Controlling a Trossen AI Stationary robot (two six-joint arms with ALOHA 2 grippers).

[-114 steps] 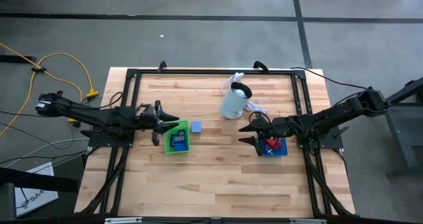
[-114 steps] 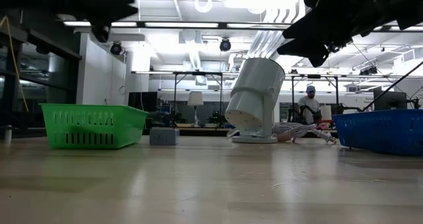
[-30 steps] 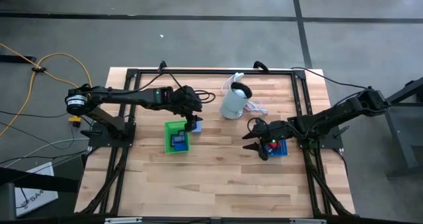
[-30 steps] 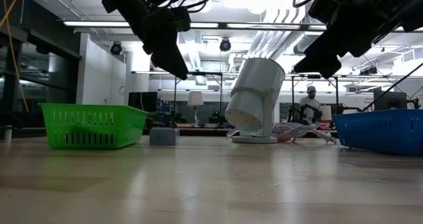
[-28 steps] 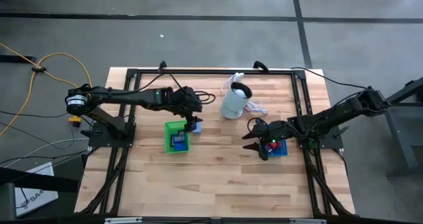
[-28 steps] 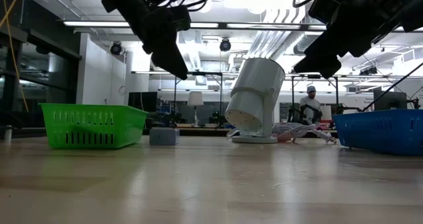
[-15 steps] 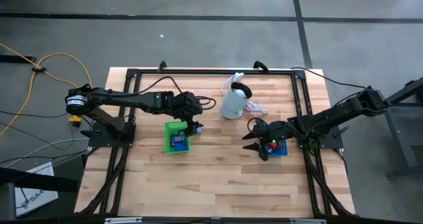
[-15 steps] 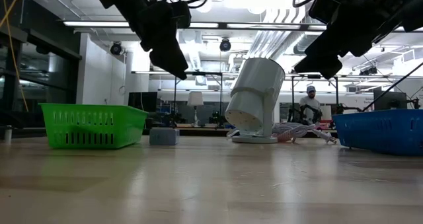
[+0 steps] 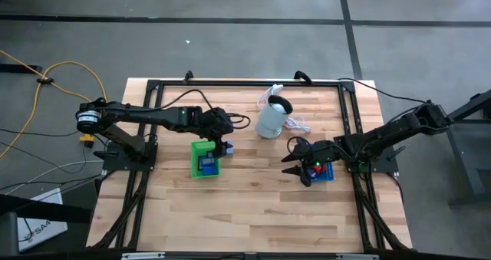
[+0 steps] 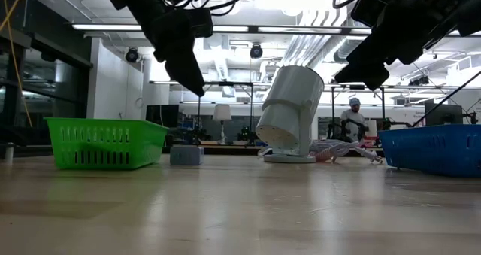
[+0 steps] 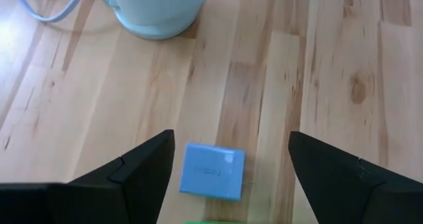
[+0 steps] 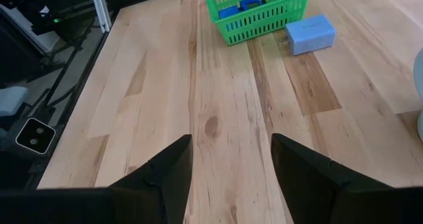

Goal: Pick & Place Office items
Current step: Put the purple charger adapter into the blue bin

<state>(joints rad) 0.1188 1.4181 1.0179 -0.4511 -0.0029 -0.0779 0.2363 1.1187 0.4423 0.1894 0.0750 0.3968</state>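
A light blue block point(image 11: 213, 171) lies flat on the wood table, just right of the green tray point(image 9: 193, 159), which holds blue pieces point(image 9: 205, 165). My left gripper point(image 11: 231, 138) hangs open above the block with one finger on each side of it, clear of it; the low view shows the left gripper point(image 10: 194, 78) well above the block point(image 10: 186, 155). My right gripper point(image 9: 295, 169) hovers open by the left end of the blue tray point(image 9: 328, 176), which holds red pieces point(image 9: 314, 166). Nothing is between its fingers point(image 12: 175, 164).
A pale cylindrical appliance point(image 9: 272, 116) with a white cord point(image 9: 295, 126) stands tilted at the far middle of the table. A black frame point(image 9: 153, 99) runs along the table's edges. Bare wood lies between the two trays and toward the near edge.
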